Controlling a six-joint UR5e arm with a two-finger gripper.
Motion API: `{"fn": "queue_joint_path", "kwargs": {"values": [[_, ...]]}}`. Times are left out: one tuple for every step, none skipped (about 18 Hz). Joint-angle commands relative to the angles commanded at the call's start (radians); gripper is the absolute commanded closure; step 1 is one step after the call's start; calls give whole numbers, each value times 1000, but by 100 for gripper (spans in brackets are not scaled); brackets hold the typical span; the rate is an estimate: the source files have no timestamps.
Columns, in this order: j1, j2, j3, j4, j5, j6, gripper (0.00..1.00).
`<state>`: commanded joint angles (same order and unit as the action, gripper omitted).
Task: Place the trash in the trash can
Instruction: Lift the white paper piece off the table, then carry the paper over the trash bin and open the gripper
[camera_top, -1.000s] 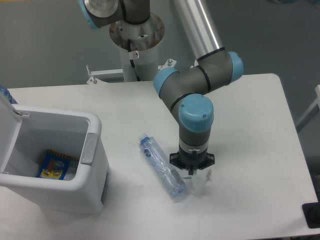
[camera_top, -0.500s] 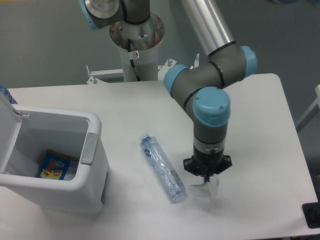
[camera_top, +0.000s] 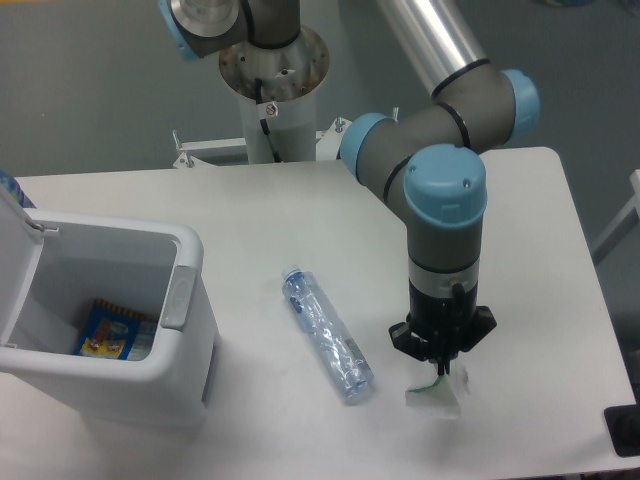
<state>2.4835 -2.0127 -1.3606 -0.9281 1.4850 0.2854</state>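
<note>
A crushed clear bluish bottle (camera_top: 326, 336) with a blue cap lies diagonally on the white table, right of the trash can (camera_top: 187, 262). The white bin stands open at the left, its lid (camera_top: 14, 214) swung up. My gripper (camera_top: 441, 374) points down at a slant at the table's front right, right of the bottle. It is shut on the small crumpled white wrapper (camera_top: 437, 395), which hangs just under the fingers. The wrist hides most of the fingers.
A blue-and-yellow snack packet (camera_top: 107, 331) lies at the bottom of the bin. The arm's base column (camera_top: 272, 90) stands at the back of the table. A dark object (camera_top: 626, 430) sits at the front right corner.
The gripper has moved right and toward the table's front, carrying the white wrapper away from the bottle. The bottle and the bin have stayed put.
</note>
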Motion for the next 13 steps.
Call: {"fn": "queue_joint_path", "kwargs": {"values": [[-11,17,0,0,-2,-11,100],[-29,31,0,0,-3,-21,100],[-38,45,0,0,-3,-31,100],[-44,58,-2,0,-8,-44,100],[-55,69,-2,0,-15,-55,100],[-66,80,0,0,-26,-60,100],[-72,94,0,0,-35,-60,100],[-80,107,0,0,-46,-61,100],[-89,118,-2,0,-55,-75,100],[-95,133,-2,0,-63,-92,100],[-106,147,-3,0,-63,-101,100],[-126,158,-5,0,-63,-109,100],[-158,176,-5,0,-63,-118,100]]}}
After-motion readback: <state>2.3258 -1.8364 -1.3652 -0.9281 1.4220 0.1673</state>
